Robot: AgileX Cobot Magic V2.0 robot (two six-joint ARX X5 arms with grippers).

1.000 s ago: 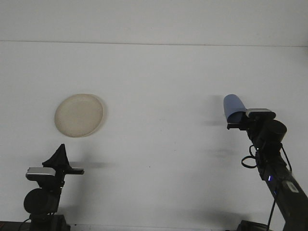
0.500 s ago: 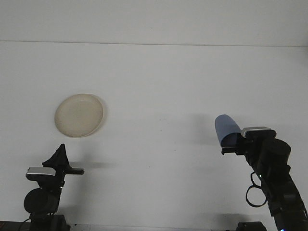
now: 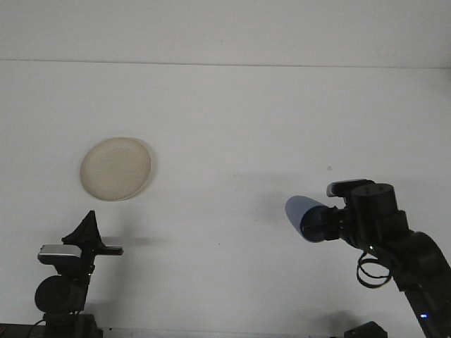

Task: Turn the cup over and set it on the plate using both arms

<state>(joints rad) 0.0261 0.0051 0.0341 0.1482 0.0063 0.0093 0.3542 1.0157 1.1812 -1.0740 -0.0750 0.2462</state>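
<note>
Fingers of the right gripper clench a light-blue plastic cup, held on its side above the white table at near right. Left gripper, apparently closed and holding nothing, rests near left, with the round beige plate just beyond it.

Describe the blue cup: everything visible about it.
The blue cup is plain, smooth and matte, plastic by its look, with no handle showing. It lies roughly sideways, closed base pointing left. The right tool grips its other end, which is hidden. It is at the right of the white table, far from the plate.
</note>
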